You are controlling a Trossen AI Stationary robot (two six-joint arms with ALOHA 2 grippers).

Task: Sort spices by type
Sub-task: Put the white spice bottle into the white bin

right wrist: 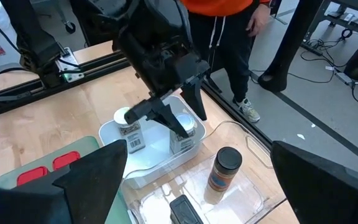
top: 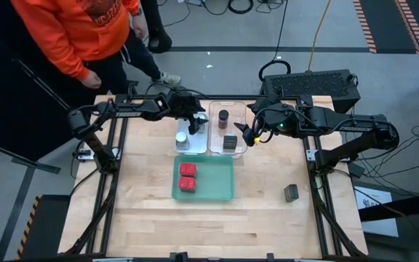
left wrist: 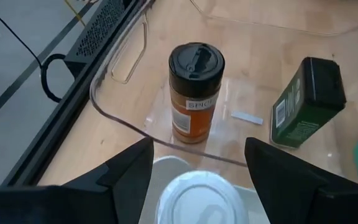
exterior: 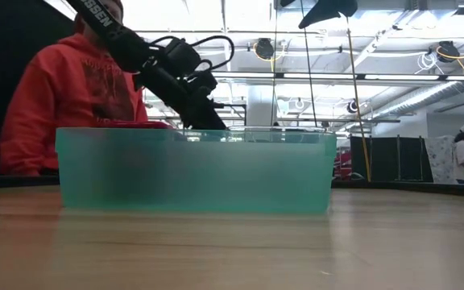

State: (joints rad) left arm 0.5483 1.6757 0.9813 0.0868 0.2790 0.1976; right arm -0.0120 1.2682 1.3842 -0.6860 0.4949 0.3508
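Claw of left arm [right wrist: 178, 118] spread around second white-lidded jar [right wrist: 185, 132] in white tray [top: 182, 148]. Right claw [top: 251, 132] wide, idle. Red tins [top: 188, 177] sorted in green tray [top: 224, 191]; one grey tin [top: 291, 192] remains on table [top: 151, 225].

Two red tins [top: 188, 177] in green tray; two white-lidded jars [right wrist: 129, 127] in white tray; brown jar [left wrist: 194, 93], grey tin [left wrist: 307, 102] upright

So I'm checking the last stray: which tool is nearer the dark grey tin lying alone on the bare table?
Right. The right tool hovers by the clear tray, across open table from the dark grey tin. The left tool is farther, over the white tray.
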